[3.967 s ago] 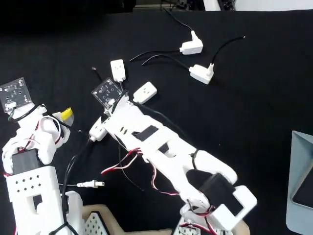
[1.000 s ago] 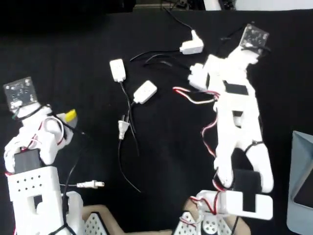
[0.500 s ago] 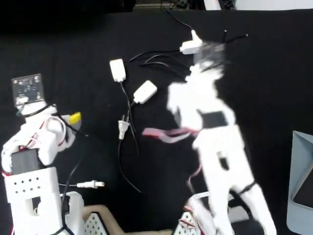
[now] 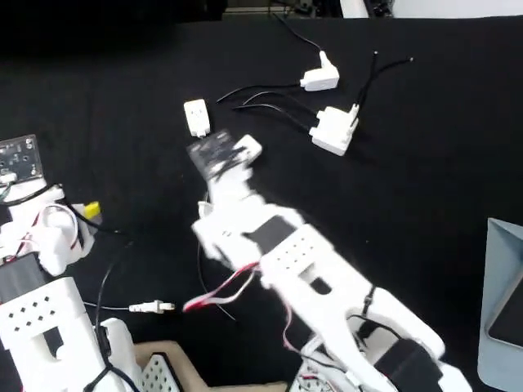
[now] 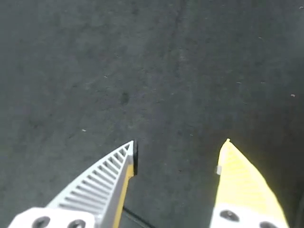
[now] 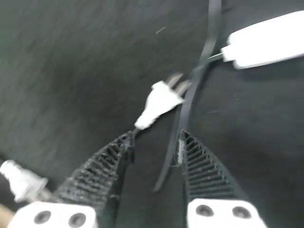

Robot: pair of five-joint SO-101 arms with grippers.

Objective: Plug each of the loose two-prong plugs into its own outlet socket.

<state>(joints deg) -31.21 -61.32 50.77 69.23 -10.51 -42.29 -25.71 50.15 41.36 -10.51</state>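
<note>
Right arm [image 4: 278, 245] swings back to centre; right fingers [image 6: 202, 166] released over small white two-prong plug [image 6: 159, 102], grasp likely next; left fingers [image 5: 107, 178] released.

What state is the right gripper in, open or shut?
Open: the right gripper has its tips clearly apart, a white plug lying just beyond them.

- Smears the right arm [image 4: 270, 245] in the high view, hiding part of an outlet socket [image 4: 252, 148].
- Blurs the two-prong plug [image 6: 159, 102] in the right wrist view; can still count prongs.
- Crops a grey container [image 4: 502, 302] at the edge.
</note>
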